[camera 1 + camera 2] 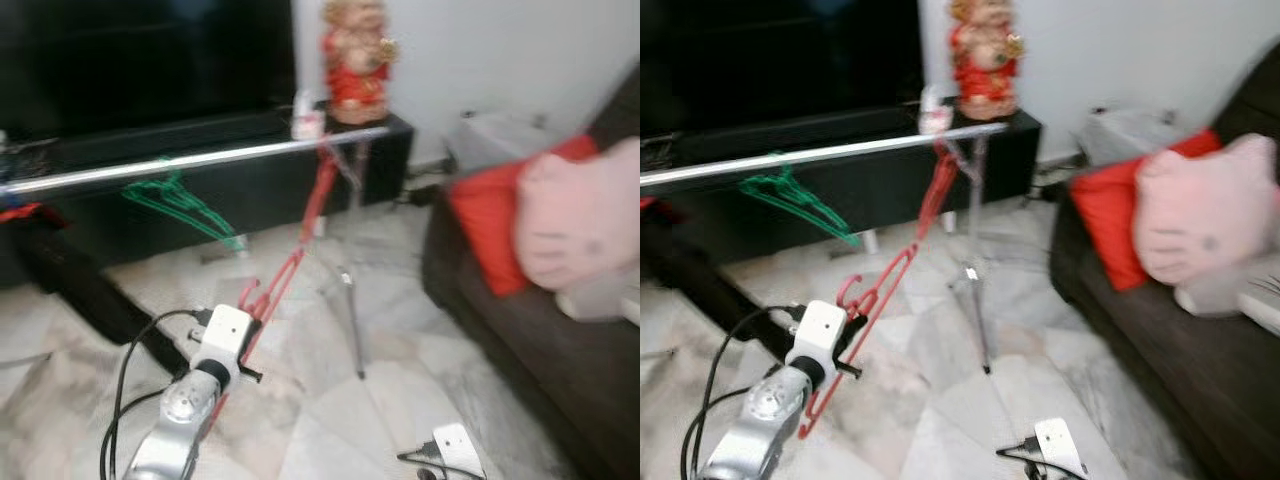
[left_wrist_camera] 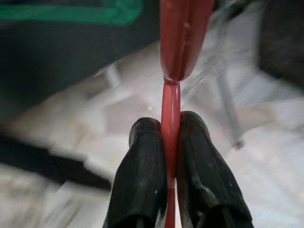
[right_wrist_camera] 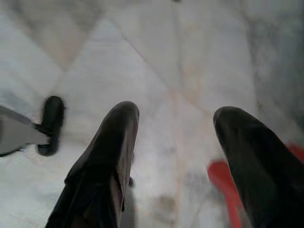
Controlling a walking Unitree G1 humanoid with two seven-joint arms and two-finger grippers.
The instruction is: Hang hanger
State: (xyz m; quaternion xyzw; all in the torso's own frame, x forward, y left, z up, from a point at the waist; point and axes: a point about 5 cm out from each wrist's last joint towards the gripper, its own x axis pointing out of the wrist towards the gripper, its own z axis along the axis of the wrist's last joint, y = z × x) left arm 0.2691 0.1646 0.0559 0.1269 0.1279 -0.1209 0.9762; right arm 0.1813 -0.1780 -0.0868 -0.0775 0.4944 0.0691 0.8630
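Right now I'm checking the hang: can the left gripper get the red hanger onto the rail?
Probably yes: the left gripper grips the red hanger, whose far end is still short of the silver rail.

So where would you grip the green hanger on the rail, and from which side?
Best bet is the green hanger's lower arm, approached from the robot's side of the silver rail. It hangs by its hook with the arm sloping down toward the floor, open underneath. The left gripper is shut on the red hanger, so the open right gripper would likely take it.
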